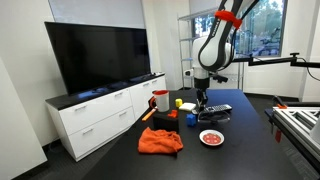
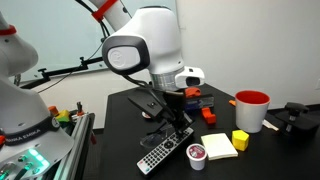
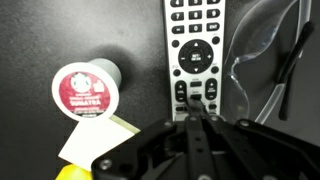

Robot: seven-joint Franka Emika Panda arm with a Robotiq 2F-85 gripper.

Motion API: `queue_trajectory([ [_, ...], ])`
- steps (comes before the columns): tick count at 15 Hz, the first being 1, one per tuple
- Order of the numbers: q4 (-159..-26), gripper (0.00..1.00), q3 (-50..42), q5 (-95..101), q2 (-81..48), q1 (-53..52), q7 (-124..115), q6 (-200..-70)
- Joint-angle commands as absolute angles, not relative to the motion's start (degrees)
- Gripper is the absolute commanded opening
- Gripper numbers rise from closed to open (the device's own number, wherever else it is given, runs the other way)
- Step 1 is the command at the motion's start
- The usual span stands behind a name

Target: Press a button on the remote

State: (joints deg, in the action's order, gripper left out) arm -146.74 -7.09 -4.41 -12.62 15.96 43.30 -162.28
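In the wrist view, the leftmost thing is a pod [image 3: 85, 88] with a red lid, standing on the black table [image 3: 30, 40]. A yellow notepad [image 3: 92, 143] lies just beside it. Right of the pod lies the remote [image 3: 195, 45], keys up, running lengthwise away from you. Your gripper [image 3: 197, 112] is over its near end, with the jaws drawn together to a narrow point above the lower keys. You cannot tell whether the tips touch a key. Clear glasses [image 3: 262, 55] lie just right of the remote. In an exterior view, a white cup [image 2: 252, 108] stands far to the right, well apart from the remote.
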Motion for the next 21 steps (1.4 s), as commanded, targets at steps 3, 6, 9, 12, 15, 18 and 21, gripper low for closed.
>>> queue_trajectory([
  [3,-144.91,0.0,-6.13,-3.65,-14.06,17.64,43.91,-162.93],
  [6,-144.45,0.0,-6.08,-3.61,-14.5,17.88,43.76,-162.88],
  [9,-144.05,0.0,-6.16,-3.36,-14.96,17.96,43.51,-162.83],
  [12,-142.48,0.0,-8.45,0.04,-18.74,17.05,40.93,-164.27],
  [15,-141.27,0.0,-9.62,2.79,-20.05,17.03,39.13,-164.24],
  [18,-140.71,0.0,-10.03,4.65,-20.4,17.04,37.68,-164.32],
  [21,-140.46,0.0,-10.0,5.54,-20.53,17.12,36.7,-164.44],
])
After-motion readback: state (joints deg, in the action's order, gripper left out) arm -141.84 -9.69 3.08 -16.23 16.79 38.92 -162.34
